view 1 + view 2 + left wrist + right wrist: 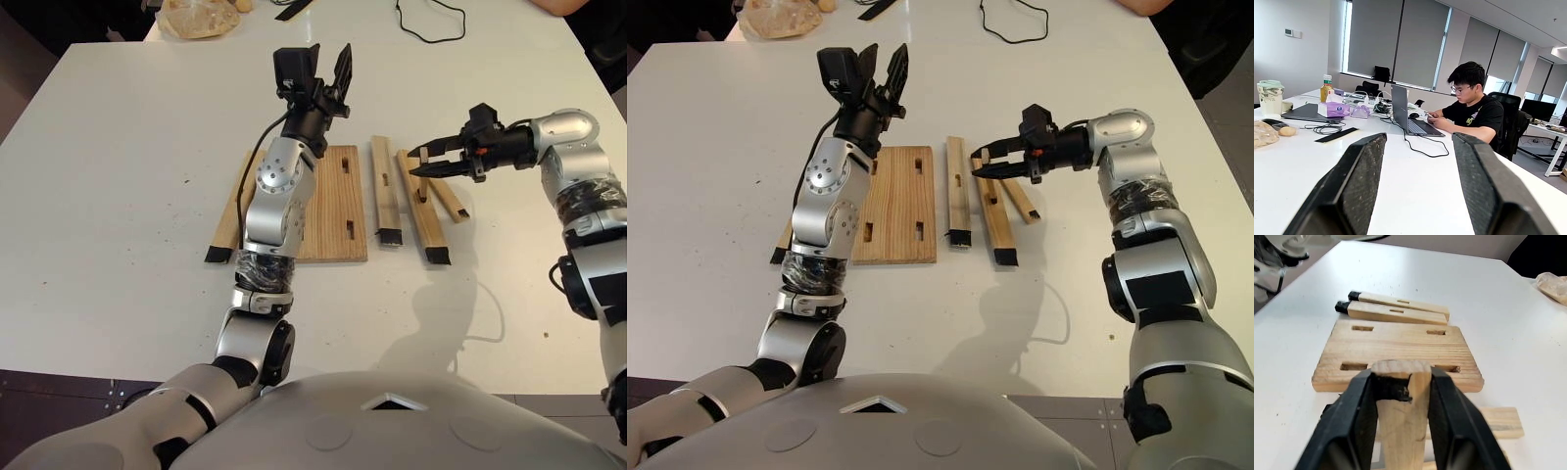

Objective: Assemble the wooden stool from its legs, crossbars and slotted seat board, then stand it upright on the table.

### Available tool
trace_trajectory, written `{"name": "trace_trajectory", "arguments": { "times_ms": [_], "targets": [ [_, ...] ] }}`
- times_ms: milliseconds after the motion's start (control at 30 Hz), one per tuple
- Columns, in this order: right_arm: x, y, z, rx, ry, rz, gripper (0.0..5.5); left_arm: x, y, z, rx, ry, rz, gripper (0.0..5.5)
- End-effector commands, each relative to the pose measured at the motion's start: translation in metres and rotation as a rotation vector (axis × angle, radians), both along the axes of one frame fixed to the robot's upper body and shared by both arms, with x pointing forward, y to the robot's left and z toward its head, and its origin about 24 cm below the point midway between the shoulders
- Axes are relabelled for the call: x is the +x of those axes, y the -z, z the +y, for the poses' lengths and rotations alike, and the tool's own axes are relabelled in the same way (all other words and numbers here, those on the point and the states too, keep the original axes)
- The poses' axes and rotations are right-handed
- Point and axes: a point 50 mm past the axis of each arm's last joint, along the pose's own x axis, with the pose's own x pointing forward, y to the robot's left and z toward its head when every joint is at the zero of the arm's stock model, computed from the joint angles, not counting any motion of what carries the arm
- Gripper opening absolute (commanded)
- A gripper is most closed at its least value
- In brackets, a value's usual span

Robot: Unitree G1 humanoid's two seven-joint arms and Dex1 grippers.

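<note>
Right end effector [417, 162] is clamped on one end of a crossbar [1400, 431], above the legs [384, 191] beside the seat board [338, 201], mid-table [118, 147]. Left end effector [884, 64] hangs open and empty. Risk: with this end-only grip the bar could pivot and jam at the slot.

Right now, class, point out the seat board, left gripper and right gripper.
seat board [338, 201], left eye view, bare wood between slots.
left gripper [1419, 139], left wrist view, between fingertips.
right gripper [412, 162], left eye view, between fingertips.

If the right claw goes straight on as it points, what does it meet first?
Probably the slotted seat board, lying directly ahead of the right claw and its held wooden piece; depth is unclear.
</note>
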Motion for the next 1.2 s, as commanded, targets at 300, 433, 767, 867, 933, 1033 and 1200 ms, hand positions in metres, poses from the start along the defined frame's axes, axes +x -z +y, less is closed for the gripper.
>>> {"name": "trace_trajectory", "arguments": {
  "times_ms": [300,433,767,867,933,1033,1200],
  "targets": [
    [-0.01,0.018,-0.025,0.007,0.103,0.043,1.3,0.0,-0.001,0.003,0.009,0.038,0.019,2.49],
    [-0.019,0.03,-0.033,0.01,0.13,0.064,1.3,0.001,0.0,0.007,0.02,0.035,0.023,2.49],
    [-0.033,0.057,-0.043,0.102,0.269,0.063,1.3,0.006,0.0,0.017,0.051,0.039,0.034,2.49],
    [-0.039,0.066,-0.045,0.077,0.291,0.086,1.3,0.006,0.0,0.02,0.054,0.037,0.038,2.49],
    [-0.044,0.078,-0.046,-0.017,0.294,0.123,1.3,0.005,0.0,0.022,0.051,0.033,0.043,2.49],
    [-0.045,0.084,-0.046,-0.071,0.293,0.161,1.3,0.003,0.0,0.023,0.045,0.03,0.046,2.49],
    [-0.043,0.083,-0.043,-0.121,0.264,0.171,1.3,-0.001,0.0,0.02,0.032,0.033,0.048,2.49]
  ]
}}
